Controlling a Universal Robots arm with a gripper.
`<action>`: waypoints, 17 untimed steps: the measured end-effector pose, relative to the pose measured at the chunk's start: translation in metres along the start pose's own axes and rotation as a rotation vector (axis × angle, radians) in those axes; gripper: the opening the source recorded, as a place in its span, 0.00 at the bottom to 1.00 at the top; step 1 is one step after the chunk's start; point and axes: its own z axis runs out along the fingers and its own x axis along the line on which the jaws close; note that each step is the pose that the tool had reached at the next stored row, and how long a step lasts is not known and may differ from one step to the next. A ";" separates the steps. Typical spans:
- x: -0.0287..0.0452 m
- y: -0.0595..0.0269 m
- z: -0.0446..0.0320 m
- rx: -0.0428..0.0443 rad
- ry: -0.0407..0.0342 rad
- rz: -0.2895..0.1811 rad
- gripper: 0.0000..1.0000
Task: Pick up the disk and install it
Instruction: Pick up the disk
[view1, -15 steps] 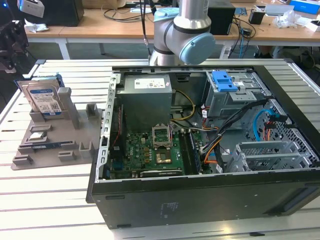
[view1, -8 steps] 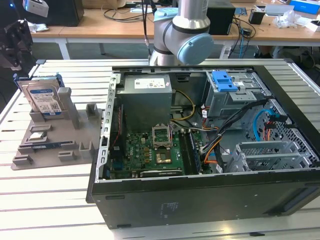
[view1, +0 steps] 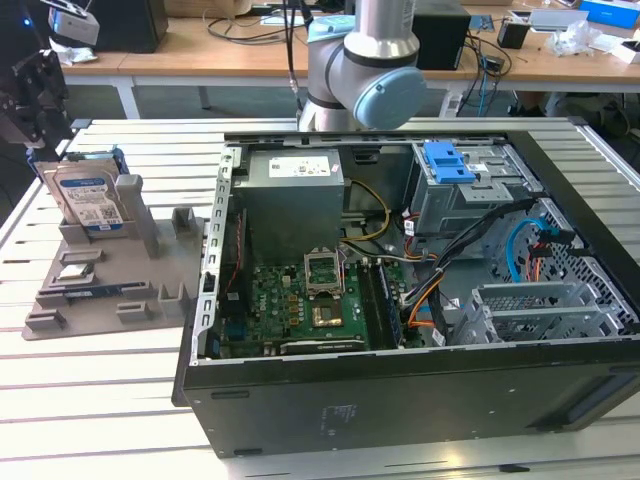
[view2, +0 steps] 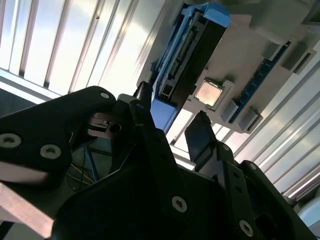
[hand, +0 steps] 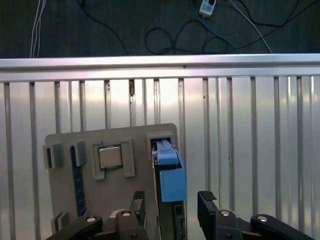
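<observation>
This is a robotics lab or test workshop. A robot arm (view1: 360, 70) rises over a slatted aluminium tabletop (view1: 100, 400), with its black hand (view1: 30, 95) near the tabletop's edge. Well apart from the hand lies an open computer case (view1: 420, 300), its motherboard (view1: 300, 300) and cables (view1: 520, 245) bare. Just below the hand, a grey fixture (view1: 110, 262) holds parts in moulded slots: a disk (view1: 88, 200) on edge and a chip (hand: 110, 156) lying flat. Far beyond the hand, wooden desks (view1: 200, 55) carry gear and wires. Past the tabletop's rim near the hand, loose cords (hand: 170, 37) lie on a dark floor (hand: 75, 25).
</observation>
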 end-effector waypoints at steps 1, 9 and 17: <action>-0.0008 0.0014 0.0030 0.0000 0.0031 0.000 0.54; -0.0037 0.0046 0.0184 0.0004 0.0177 0.000 0.54; -0.0044 0.0048 0.0394 0.0005 0.0214 -0.001 0.54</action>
